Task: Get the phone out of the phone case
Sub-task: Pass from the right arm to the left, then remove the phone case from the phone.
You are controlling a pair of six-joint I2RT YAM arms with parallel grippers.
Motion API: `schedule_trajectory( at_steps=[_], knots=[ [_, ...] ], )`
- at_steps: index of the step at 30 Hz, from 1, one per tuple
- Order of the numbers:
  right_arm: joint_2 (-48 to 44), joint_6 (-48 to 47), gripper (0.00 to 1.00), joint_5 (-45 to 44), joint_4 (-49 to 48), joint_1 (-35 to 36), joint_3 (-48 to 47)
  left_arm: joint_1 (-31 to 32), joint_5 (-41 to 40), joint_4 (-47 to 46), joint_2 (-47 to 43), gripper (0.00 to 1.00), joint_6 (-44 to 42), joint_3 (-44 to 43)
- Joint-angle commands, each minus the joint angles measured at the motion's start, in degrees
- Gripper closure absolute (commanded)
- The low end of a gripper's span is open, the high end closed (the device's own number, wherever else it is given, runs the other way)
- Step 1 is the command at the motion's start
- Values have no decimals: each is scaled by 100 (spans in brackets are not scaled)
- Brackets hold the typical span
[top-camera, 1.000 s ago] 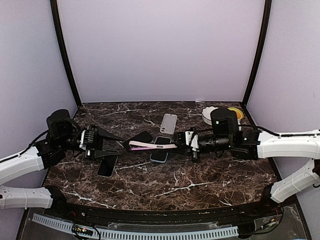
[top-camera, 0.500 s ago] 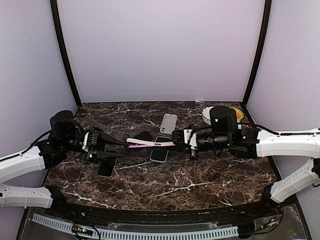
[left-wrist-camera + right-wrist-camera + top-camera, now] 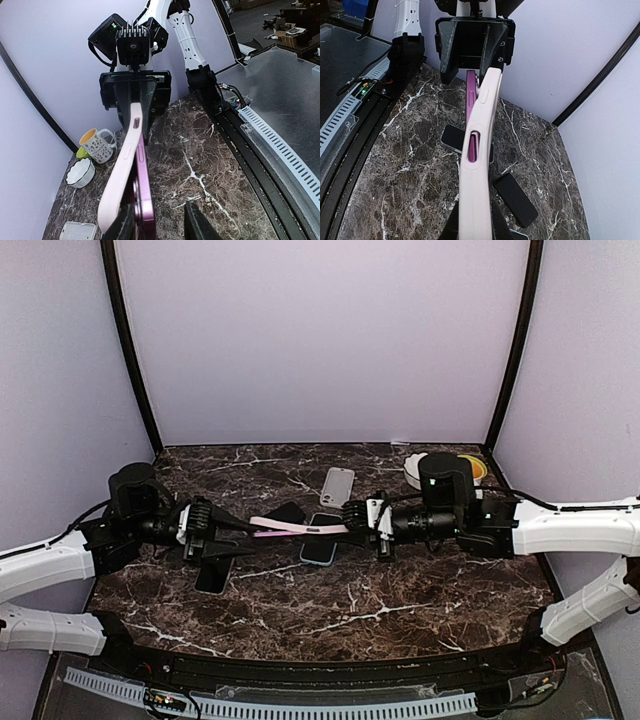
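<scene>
A pale pink phone case (image 3: 305, 528) hangs edge-up above the table between both arms. My right gripper (image 3: 352, 523) is shut on its right end; in the right wrist view the case (image 3: 477, 165) fills the gripper (image 3: 474, 222). The purple phone (image 3: 142, 200) has peeled away from the case (image 3: 122, 170) at the left end and shows through a side slot (image 3: 471, 145). My left gripper (image 3: 159, 215) stands open around that end. The phone rests against one finger (image 3: 122, 225), with a gap to the other finger (image 3: 197, 222).
On the marble lie a black phone (image 3: 215, 575), another black phone (image 3: 287, 512), a blue-cased phone (image 3: 318, 550) under the held case, and a clear case (image 3: 337, 486). A white bowl (image 3: 418, 468) and a yellow cup (image 3: 470, 468) stand at the back right.
My left arm has moved right, toward the case's left end, and its jaws have narrowed. The case's left end now sits slightly higher and flatter. The right arm has shifted a little left.
</scene>
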State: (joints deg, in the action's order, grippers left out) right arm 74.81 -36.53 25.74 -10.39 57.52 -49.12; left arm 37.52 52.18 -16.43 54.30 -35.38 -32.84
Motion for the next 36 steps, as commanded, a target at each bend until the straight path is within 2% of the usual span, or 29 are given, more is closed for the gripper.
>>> schedule_trajectory(
  at_steps=[1, 9, 13, 16, 17, 18, 19, 21, 23, 24, 29, 36],
  knots=[
    [21, 143, 100, 221, -824, 149, -360, 42, -127, 2, 35, 66, 3, -21],
    [209, 391, 100, 258, -1166, 259, -321, 85, -478, -153, 135, 78, 99, -45],
    [281, 574, 100, 249, -1399, 310, -274, 139, -712, -167, 166, 88, 90, -59],
    [297, 686, 100, 226, -1403, 325, -251, 171, -857, -156, 168, 99, 53, -77],
    [298, 717, 100, 169, -1365, 330, -241, 176, -902, -123, 162, 100, 38, -84],
    [286, 744, 96, 69, -1305, 330, -226, 172, -925, -106, 149, 100, 4, -89],
    [254, 752, 85, -31, -1213, 330, -214, 178, -957, -71, 141, 100, -18, -86],
    [181, 721, 45, -238, -854, 329, -196, 185, -1009, 8, 115, 100, -159, -87],
    [122, 710, 9, -436, -596, 330, -172, 190, -1060, 110, 101, 100, -297, -91],
    [114, 714, 3, -532, -478, 330, -187, 211, -1074, 160, 105, 100, -353, -104],
    [262, 1165, 1, -673, -138, 347, -463, 326, -1218, 535, 225, 100, -669, -182],
    [1055, 2257, 1, -875, 916, 463, -1617, 592, -1379, 1169, 625, 100, -963, -428]
  ],
)
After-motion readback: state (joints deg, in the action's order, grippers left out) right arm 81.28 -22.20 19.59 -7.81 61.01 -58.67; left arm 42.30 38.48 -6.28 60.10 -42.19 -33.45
